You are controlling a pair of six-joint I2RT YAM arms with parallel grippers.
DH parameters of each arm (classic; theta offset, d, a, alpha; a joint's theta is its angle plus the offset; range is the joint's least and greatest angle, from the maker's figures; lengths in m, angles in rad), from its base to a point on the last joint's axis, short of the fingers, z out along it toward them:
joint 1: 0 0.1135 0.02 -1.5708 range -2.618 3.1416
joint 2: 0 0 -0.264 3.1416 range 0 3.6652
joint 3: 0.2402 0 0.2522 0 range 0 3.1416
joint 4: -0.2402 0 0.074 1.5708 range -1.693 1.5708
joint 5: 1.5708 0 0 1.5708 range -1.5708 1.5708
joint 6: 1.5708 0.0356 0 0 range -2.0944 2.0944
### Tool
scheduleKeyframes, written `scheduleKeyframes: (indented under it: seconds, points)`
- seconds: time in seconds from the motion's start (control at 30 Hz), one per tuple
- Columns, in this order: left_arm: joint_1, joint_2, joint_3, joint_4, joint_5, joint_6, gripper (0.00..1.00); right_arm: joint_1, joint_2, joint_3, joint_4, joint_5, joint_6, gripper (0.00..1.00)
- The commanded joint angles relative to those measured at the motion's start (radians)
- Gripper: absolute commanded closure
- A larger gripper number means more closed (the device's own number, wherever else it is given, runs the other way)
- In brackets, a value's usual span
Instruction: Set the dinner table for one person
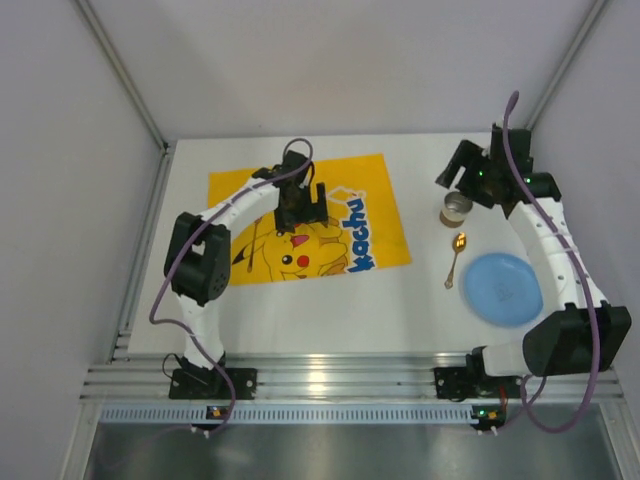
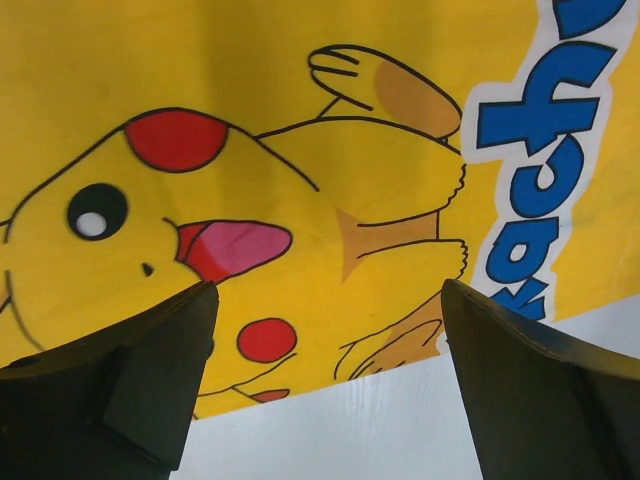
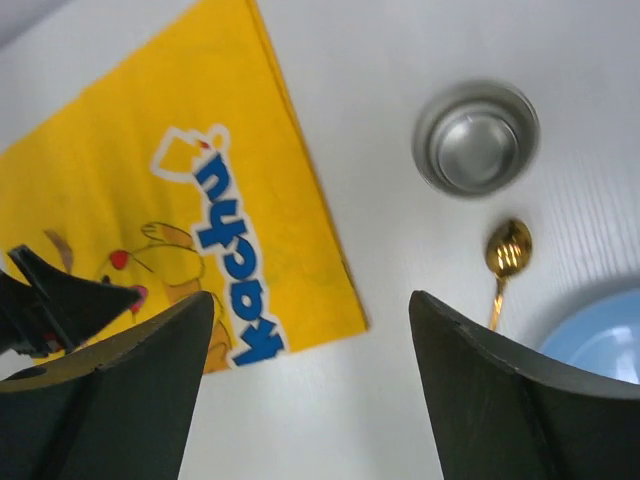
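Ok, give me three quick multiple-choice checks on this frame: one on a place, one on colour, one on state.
1. The spoon lies: A on the dinner table beside the plate; B on the plate; C on the mat.
2. The plate is: A red; B blue; C green.
3. The left gripper is: A shut on the spoon; B shut on the mat; C open, empty, over the mat.
A: it rests on white surface next to the plate. B: light blue in the top view. C: jaws apart, only mat between them.
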Motion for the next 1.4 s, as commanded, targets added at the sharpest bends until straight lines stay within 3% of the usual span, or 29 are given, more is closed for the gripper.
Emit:
scheduleKeyframes:
  seconds: [0.0, 0.2, 0.43, 0.8, 0.93, 1.1, 1.37]
  points:
    - [-0.043, 0.068, 0.070, 0.021, -0.013, 0.017, 0.01, -0.029, -0.038, -0.101, -0.175, 0.019, -0.027, 0.21]
    - [-0.091, 0.161, 0.071, -0.008, -0.016, 0.035, 0.02, -0.032, -0.024, -0.195, -0.252, 0.029, -0.059, 0.27]
    - [-0.155, 0.097, -0.117, 0.039, 0.023, 0.037, 0.02, -0.029, 0.048, -0.275, -0.159, 0.019, -0.056, 0.31]
    - [-0.161, 0.043, -0.200, -0.001, 0.024, 0.066, 0.01, -0.030, 0.249, -0.260, -0.079, 0.093, -0.064, 0.37]
    - [-0.163, 0.030, -0.188, -0.033, 0.002, 0.080, 0.02, -0.030, 0.300, -0.270, -0.051, 0.114, -0.068, 0.45]
    - [-0.161, 0.003, -0.145, -0.077, -0.041, 0.086, 0.02, -0.032, 0.340, -0.283, -0.026, 0.156, -0.070, 0.46]
    - [-0.147, -0.026, 0.073, -0.214, -0.122, 0.078, 0.02, -0.047, 0.367, -0.272, -0.014, 0.182, -0.091, 0.48]
